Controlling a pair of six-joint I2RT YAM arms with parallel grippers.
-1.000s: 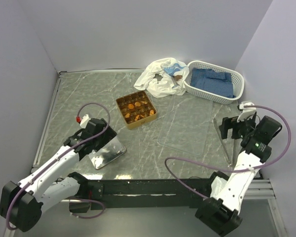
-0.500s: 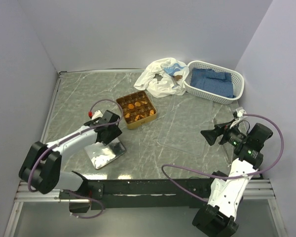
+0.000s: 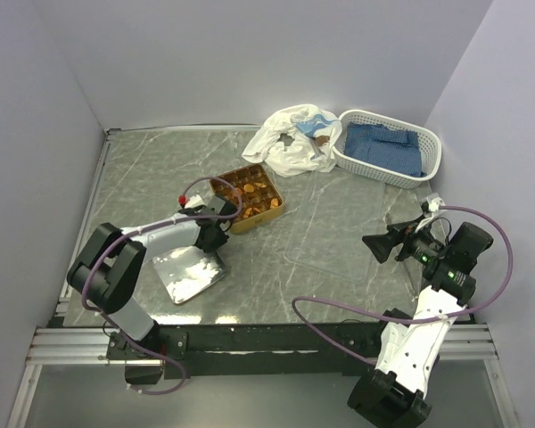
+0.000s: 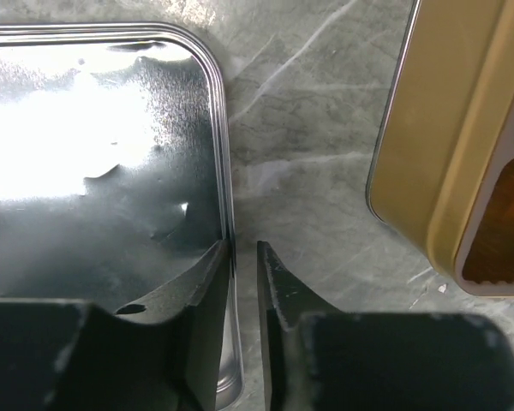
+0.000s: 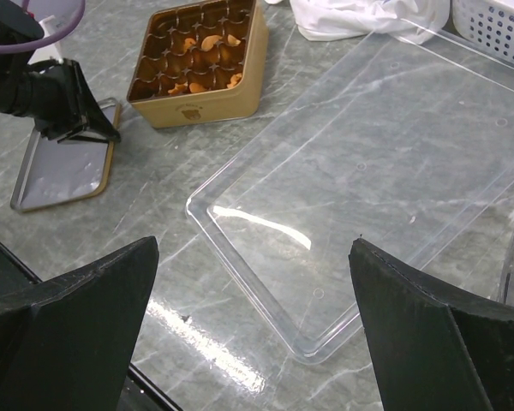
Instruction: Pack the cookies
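The cookies [image 3: 246, 194] [image 5: 201, 51] lie in the cells of a square golden tin [image 3: 266, 213] [image 5: 207, 107] [image 4: 445, 154]. Its silver lid [image 3: 189, 275] [image 4: 94, 154] [image 5: 60, 171] lies upside down on the table to the tin's near left. My left gripper [image 3: 221, 234] [image 4: 244, 248] is low at the lid's corner nearest the tin. Its jaws are narrowed to a slit astride the lid's raised rim: one finger inside against the rim, the other outside with a sliver of gap. My right gripper [image 3: 372, 247] [image 5: 255, 244] hangs wide open and empty above a clear plastic tray [image 5: 368, 171].
The clear tray [image 3: 339, 241] lies flat between the tin and my right arm. A white basket [image 3: 388, 147] with blue cloth stands at the back right, with a crumpled white bag [image 3: 290, 138] beside it. Walls close in the table on three sides.
My left arm swung toward the tin, reaching the lid's far corner, and its jaws narrowed from wide to a slit. My right gripper turned to face left, then held still, open.
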